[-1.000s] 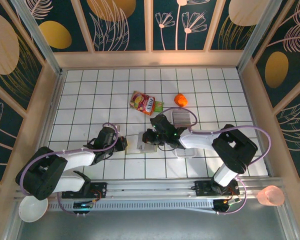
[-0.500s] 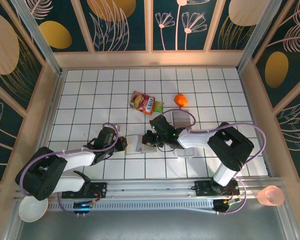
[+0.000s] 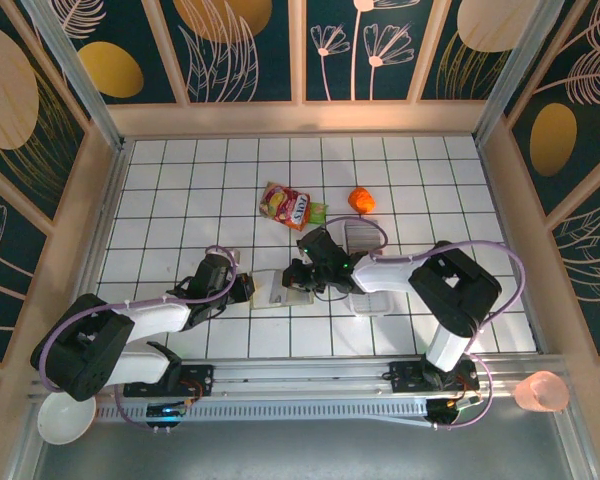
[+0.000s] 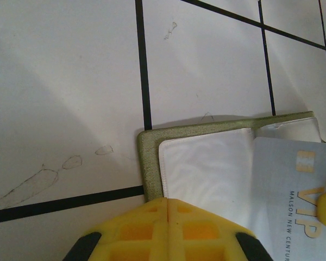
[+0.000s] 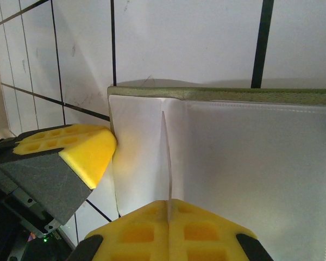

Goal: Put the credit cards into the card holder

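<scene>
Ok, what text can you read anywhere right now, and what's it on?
"VIP": grey card lying on the open card holder.
"MALSON NEW CENTUR", cut off by the frame edge: same card.
Snack packet: lettering too small to read.

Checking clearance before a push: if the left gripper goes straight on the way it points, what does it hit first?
The left gripper, jaws shut, meets the card holder first: its pale pocket by the olive corner lies right ahead, maybe in contact; depth unclear. Beyond it, bare table.
</scene>
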Tool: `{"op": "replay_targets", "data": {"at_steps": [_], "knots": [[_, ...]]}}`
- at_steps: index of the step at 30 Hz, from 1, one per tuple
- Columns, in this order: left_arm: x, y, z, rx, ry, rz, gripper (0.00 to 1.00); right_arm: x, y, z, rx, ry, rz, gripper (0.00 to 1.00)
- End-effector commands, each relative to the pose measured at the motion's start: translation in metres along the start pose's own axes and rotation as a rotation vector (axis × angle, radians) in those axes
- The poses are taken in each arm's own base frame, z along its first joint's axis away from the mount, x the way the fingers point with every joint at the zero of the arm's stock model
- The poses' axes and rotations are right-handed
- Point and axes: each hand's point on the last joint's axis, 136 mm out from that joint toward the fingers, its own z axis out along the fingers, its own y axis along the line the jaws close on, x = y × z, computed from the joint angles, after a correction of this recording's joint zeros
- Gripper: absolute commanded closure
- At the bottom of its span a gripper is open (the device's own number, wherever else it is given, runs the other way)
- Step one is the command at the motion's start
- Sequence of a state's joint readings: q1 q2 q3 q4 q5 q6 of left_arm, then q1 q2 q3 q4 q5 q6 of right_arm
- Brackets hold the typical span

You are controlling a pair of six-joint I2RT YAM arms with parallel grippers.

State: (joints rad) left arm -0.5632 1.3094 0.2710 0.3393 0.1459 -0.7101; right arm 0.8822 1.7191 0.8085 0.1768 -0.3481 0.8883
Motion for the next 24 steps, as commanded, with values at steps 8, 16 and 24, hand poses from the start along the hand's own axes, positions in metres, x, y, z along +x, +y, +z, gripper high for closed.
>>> {"op": "replay_targets", "data": {"at_steps": [8, 16, 24], "knots": [[0.0095, 0.0086, -0.0008, -0.041, 0.029, 0.016, 1.00, -0.0022, -0.0053, 0.0057, 0.015, 0.043, -0.018, 0.98], [0.0094, 0.0088, -0.0006, -0.044, 0.029, 0.019, 1.00, 0.0000, -0.0090, 0.0030, 0.028, 0.080, -0.031, 1.00], [0.0092, 0.0088, -0.0002, -0.046, 0.029, 0.022, 1.00, 0.0026, -0.0056, 0.0026, -0.005, 0.109, -0.036, 1.00]]}}
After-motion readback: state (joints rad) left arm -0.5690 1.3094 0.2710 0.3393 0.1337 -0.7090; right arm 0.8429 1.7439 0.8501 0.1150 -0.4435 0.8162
